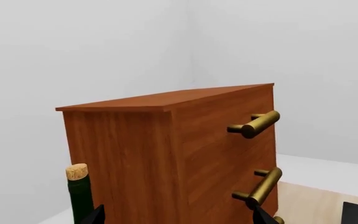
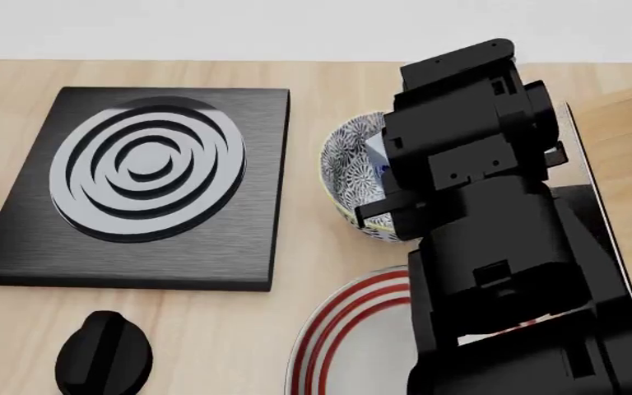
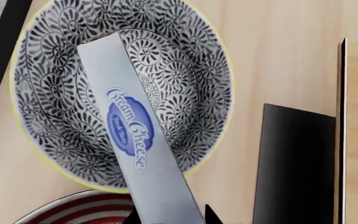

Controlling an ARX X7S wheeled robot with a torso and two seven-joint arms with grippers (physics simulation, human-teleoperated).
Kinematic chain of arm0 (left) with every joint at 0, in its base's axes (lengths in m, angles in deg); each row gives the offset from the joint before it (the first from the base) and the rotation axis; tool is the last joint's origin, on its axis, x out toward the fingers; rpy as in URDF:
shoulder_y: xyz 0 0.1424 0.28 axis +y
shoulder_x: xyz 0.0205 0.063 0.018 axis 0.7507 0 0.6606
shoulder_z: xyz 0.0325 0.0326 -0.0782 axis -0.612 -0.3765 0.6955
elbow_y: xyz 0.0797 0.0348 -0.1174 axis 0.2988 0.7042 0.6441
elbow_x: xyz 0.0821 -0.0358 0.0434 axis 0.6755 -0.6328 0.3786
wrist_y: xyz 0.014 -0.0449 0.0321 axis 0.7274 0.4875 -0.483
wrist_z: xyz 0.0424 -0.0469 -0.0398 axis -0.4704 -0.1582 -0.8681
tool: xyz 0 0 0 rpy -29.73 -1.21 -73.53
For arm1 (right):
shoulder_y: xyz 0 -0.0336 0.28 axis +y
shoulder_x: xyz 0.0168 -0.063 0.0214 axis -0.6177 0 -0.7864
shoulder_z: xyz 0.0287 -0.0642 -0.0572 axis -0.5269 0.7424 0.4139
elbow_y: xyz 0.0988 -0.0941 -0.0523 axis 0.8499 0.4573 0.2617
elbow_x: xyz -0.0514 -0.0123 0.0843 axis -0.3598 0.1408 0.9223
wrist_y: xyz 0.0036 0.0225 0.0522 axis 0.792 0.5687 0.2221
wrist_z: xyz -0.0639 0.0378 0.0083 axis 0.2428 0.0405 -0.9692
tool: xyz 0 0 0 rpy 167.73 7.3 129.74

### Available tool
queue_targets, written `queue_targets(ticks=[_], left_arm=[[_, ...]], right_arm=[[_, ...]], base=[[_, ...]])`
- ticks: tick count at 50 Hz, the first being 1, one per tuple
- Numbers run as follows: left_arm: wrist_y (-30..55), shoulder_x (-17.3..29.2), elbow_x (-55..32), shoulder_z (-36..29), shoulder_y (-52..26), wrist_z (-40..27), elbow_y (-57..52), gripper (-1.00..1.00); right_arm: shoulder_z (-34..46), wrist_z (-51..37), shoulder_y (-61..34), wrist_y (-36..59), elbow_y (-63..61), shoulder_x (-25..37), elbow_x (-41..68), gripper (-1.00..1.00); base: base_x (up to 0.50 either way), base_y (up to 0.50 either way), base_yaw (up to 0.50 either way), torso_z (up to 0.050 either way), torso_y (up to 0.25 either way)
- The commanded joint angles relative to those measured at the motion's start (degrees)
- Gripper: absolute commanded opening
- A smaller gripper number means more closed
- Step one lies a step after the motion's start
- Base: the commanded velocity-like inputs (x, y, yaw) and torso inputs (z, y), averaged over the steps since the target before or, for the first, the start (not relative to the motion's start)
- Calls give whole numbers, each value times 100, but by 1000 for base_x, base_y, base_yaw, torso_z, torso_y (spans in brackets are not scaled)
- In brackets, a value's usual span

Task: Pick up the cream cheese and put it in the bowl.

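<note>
Holding the cream cheese (image 3: 132, 135) over the bowl (image 3: 42, 70), right pincer (image 3: 169, 215) clenched on its lower end. I judge it light, stiff, slick; left pincer's state I cannot tell.

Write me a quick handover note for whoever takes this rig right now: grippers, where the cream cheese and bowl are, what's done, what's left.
Right gripper: over the bowl, the cream cheese between its fingertips; grip looks shut on the box.
Left gripper: empty, up by the wooden cabinet and a corked bottle; only its tips show, apparently open.
Cream cheese: tilted, far end inside the bowl.
Bowl: on the table right of the stove plate, behind the red-ringed plate.
Done: pickup and carry.
Left: release, then withdraw.
</note>
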State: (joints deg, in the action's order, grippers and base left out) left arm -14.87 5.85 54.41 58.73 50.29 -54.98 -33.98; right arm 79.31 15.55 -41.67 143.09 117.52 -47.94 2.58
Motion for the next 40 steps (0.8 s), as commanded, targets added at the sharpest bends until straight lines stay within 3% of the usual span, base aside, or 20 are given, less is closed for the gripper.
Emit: queue_targets(ticks=[1, 9, 10, 12, 15, 29, 40], left_arm=[[10, 7, -9, 4, -11, -12, -12, 100], [12, 12, -7, 3, -5, -17, -17, 100], [15, 14, -4, -4, -7, -16, -11, 100], [9, 13, -7, 2, -1, -17, -14, 100], [42, 25, -15, -1, -11, -25, -24, 100], [52, 28, -17, -8, -17, -35, -3, 100], [70, 34, -49, 17, 3, -37, -10, 100]], right_arm=[[409, -46, 21, -27, -1, 2, 64, -100], [707, -7, 1, -97, -1, 1, 262, -100], [686, -118, -26, -151, -1, 2, 293, 100], [1290, 246, -73, -121, -2, 1, 636, 100], [1517, 93, -182, -134, -2, 1, 863, 100], [1824, 319, -1190, -242, -4, 2, 943, 100], [1540, 577, -1859, -94, -29, 42, 585, 100]], base=[[0, 0, 0, 0, 0], [1, 0, 0, 0, 0], [0, 0, 0, 0, 0], [0, 0, 0, 0, 0], [0, 0, 0, 0, 0], [0, 0, 0, 0, 0], [0, 0, 0, 0, 0]])
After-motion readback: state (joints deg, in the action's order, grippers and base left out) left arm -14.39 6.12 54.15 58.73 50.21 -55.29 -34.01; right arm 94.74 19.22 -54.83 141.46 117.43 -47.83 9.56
